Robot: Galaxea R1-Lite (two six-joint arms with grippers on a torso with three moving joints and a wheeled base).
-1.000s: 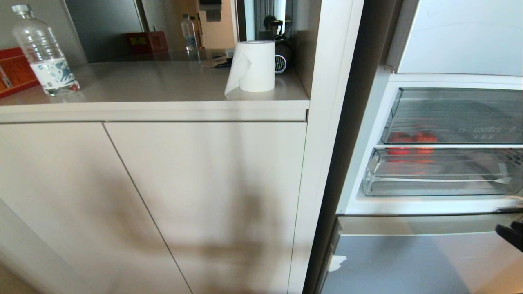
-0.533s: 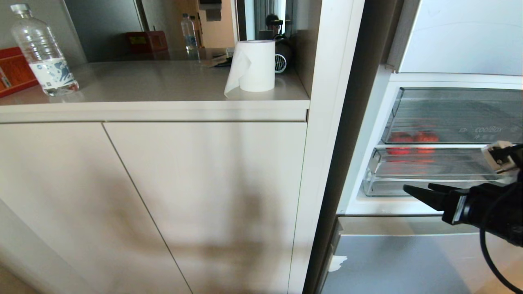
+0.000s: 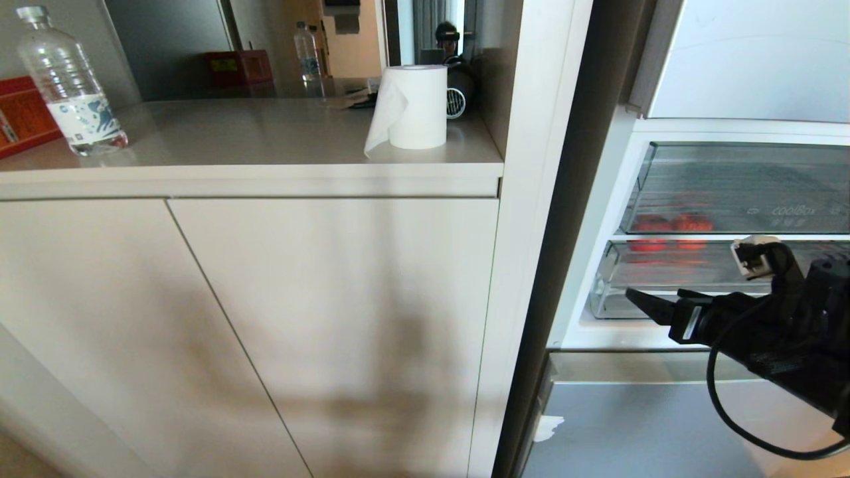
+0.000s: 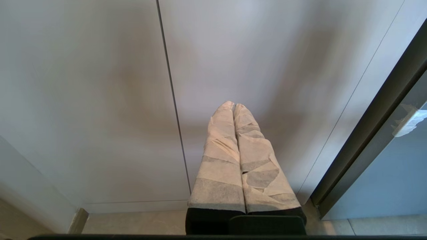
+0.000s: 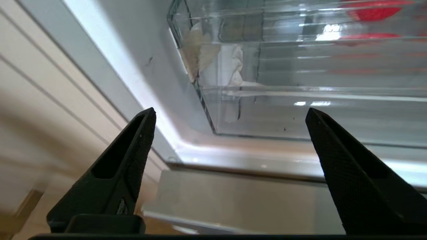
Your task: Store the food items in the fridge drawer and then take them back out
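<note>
Now right gripper point(image 3: 641, 302) has swung up to the lower clear drawer point(image 3: 704, 302), fingers wide, holding nothing; red food point(image 3: 671, 224) sits inside; retrieval starting, likely.

Right end effector point(image 5: 230, 113) level, fingers spread wide, left end effector point(image 4: 233, 106) fingers together

Paper towel roll point(image 3: 413, 106) and water bottle point(image 3: 68, 83) on countertop point(image 3: 252, 143), red box point(image 3: 23, 116)
</note>
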